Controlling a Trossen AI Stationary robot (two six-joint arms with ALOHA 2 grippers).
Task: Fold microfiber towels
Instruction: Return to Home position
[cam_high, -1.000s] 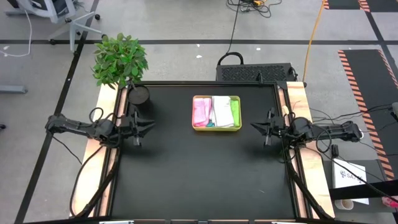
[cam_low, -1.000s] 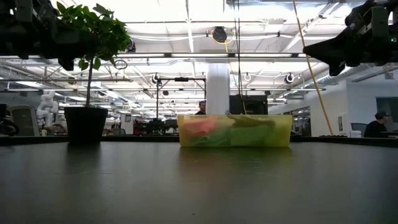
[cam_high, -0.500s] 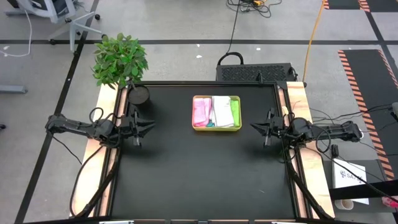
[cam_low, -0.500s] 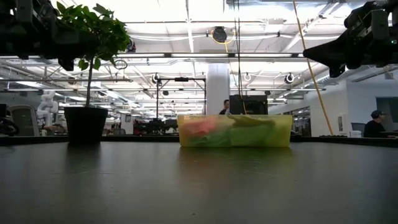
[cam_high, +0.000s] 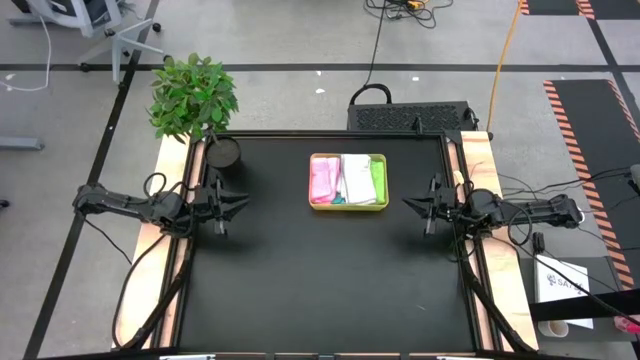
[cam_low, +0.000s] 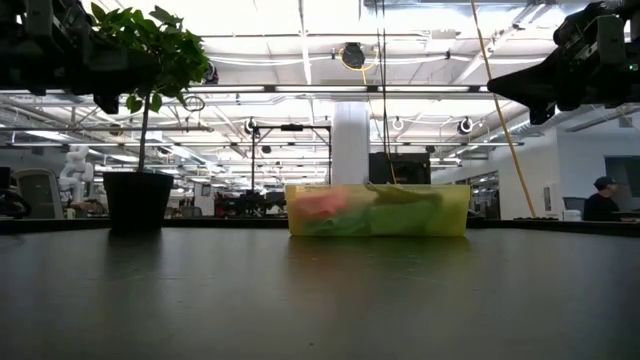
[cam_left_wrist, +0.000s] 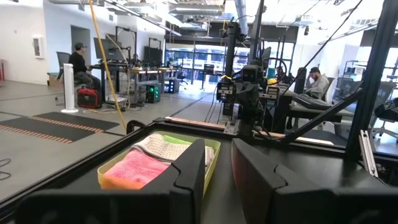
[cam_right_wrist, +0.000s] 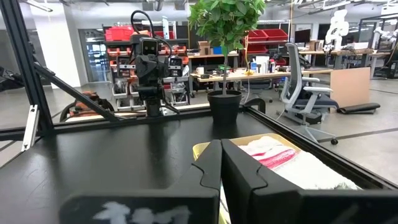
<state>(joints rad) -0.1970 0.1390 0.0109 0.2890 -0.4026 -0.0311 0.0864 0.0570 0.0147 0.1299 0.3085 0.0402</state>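
The microfiber towels lie folded side by side in a yellow-green plastic tray at the table's far middle: pink, white, lime green, with a teal edge at the tray's near side. I cannot make out a light blue one. My left gripper hovers above the table left of the tray, pointing at it, its fingers a little apart and empty. My right gripper hovers right of the tray, pointing at it, shut and empty.
A potted plant in a dark pot stands at the table's far left corner. A black box sits behind the far edge. Bare black tabletop stretches from the tray to the near edge.
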